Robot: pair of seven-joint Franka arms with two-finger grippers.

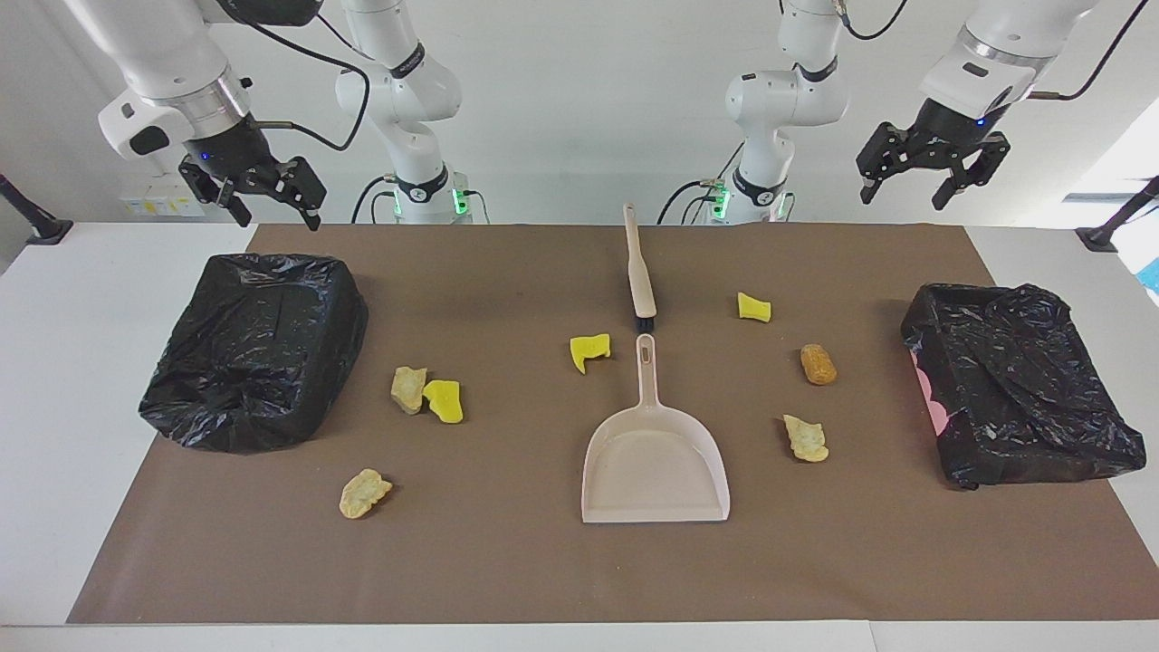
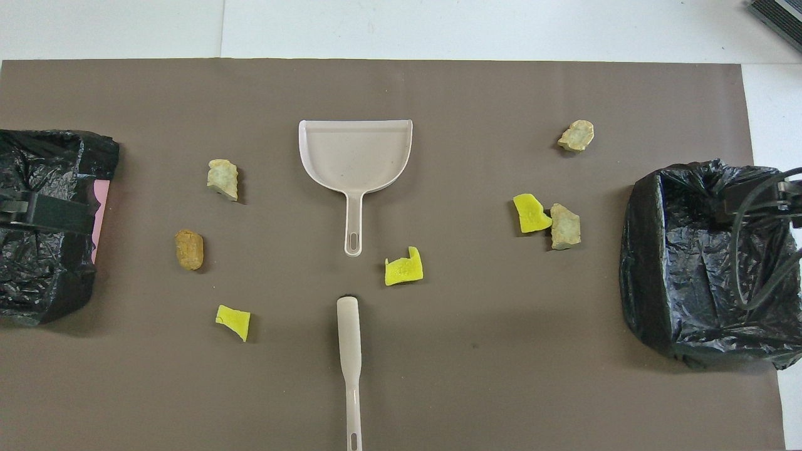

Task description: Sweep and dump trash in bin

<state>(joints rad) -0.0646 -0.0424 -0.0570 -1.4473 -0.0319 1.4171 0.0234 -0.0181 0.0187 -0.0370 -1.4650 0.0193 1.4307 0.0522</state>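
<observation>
White wall backs the scene in the facing view, and a brown mat covers most of the white tabletop. Both arms wait raised. The right gripper hangs over the mat's edge above a bin lined with a black bag, its fingers spread and holding nothing. The left gripper hangs open and empty near the other black-bagged bin, whose pink wall shows at one side.

At the middle lies a beige dustpan, handle toward the robots, and just nearer to them a beige hand brush with black bristles a short way from the handle tip. The trash is scattered flat on the mat, none in the dustpan. A bright yellow sponge chunk with a ragged notch lies beside the dustpan handle. Toward the right arm's end, a pale tan lump touches another yellow chunk, and a crinkled tan piece lies farther from the robots. Toward the left arm's end lie a small yellow wedge, an orange-brown oblong lump and a pale yellowish flake.

Seen from overhead, the dustpan and brush line up on the mat, the notched sponge beside them. The touching pair lies near one bin, the tan piece farther out. The wedge, brown lump and flake lie near the other bin.
</observation>
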